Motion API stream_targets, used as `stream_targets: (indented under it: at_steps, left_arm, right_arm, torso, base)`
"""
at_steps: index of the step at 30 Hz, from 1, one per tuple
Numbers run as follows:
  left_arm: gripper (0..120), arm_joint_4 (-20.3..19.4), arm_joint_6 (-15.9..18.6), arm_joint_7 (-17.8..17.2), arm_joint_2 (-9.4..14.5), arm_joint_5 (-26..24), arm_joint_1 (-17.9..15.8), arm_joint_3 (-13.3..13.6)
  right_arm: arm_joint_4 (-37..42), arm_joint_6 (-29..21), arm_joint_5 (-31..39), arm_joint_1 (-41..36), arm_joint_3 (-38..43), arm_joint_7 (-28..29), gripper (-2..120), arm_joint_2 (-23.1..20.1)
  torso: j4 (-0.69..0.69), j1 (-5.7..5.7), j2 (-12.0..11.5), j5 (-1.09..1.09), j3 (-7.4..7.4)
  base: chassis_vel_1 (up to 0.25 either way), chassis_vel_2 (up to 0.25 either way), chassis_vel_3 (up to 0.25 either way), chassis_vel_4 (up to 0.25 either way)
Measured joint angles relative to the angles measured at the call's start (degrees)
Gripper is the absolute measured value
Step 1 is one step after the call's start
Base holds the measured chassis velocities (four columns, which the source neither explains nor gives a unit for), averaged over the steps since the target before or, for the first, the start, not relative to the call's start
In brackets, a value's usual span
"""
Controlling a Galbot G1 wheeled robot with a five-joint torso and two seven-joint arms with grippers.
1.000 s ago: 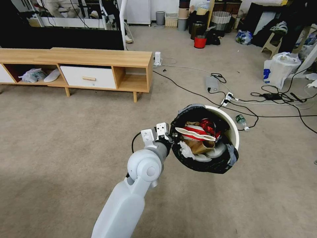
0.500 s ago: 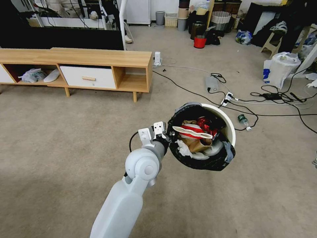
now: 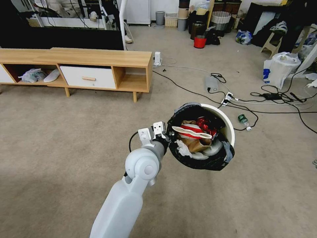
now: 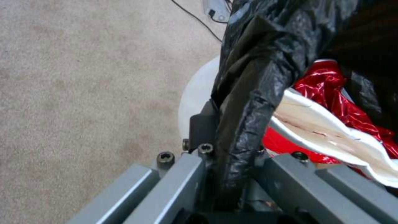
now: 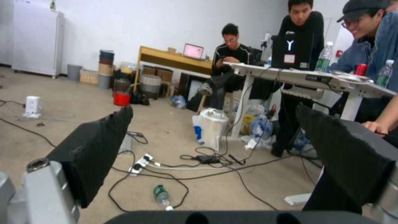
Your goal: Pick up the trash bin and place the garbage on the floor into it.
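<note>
My left gripper point(image 3: 167, 135) is shut on the left rim of the trash bin point(image 3: 228, 127) and holds it off the carpet, tilted toward me. The bin is white with a black bag point(image 4: 248, 77) over its rim, pinched between the jaws of the left gripper point(image 4: 230, 161). Inside lies garbage: a red-white wrapper point(image 3: 193, 131), a brown paper bag point(image 3: 197, 144), a crushed red can point(image 3: 206, 124) and a white tissue point(image 3: 182, 149). A green-labelled bottle point(image 3: 243, 121) lies on the floor just right of the bin. My right gripper point(image 5: 215, 137) is open, with the bottle point(image 5: 161, 196) on the floor ahead of it.
A low wooden cabinet point(image 3: 99, 66) stands at the left rear. Black cables and a power strip point(image 3: 228, 97) run across the carpet behind the bin. A large white shopping bag point(image 3: 280, 69) and a red bucket point(image 3: 199, 42) stand farther back. People stand by a table point(image 5: 311, 79).
My left arm has shifted the held bin slightly to the left and a little farther away. The grip on the rim is unchanged.
</note>
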Motion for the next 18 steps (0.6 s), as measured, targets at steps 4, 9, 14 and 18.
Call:
stream_targets:
  at_steps: [4, 9, 14, 18]
  left_arm:
    - [0, 0.1, 0.0, 0.0, 0.0, 0.0, 0.0, 0.0]
    - [0, 0.1, 0.0, 0.0, 0.2, 0.0, 0.0, 0.2]
    - [0, 0.1, 0.0, 0.0, 0.2, 0.0, 0.0, 0.2]
    - [0, 0.1, -0.1, 0.1, 0.3, 0.0, 0.1, 0.3]
  right_arm:
    - [-0.2, 0.0, 0.1, 0.0, 0.0, 0.1, 100, 0.0]
    - [-0.3, 0.0, 0.4, 0.1, 0.0, 0.4, 100, 0.0]
    - [-0.4, 0.0, 0.5, 0.1, 0.0, 0.5, 100, -0.1]
    - [-0.4, 0.0, 0.7, 0.1, 0.0, 0.7, 100, -0.2]
  torso:
    - [0.0, 0.0, 0.0, 0.0, 0.0]
    - [0.0, 0.0, 0.0, 0.0, 0.0]
    - [0.0, 0.0, 0.0, 0.0, 0.0]
    - [0.0, 0.0, 0.0, 0.0, 0.0]
  base:
    - [0.0, 0.0, 0.0, 0.0]
    - [-0.067, 0.047, 0.061, -0.058]
    - [-0.136, 0.108, 0.148, -0.108]
    - [-0.161, 0.101, 0.159, -0.076]
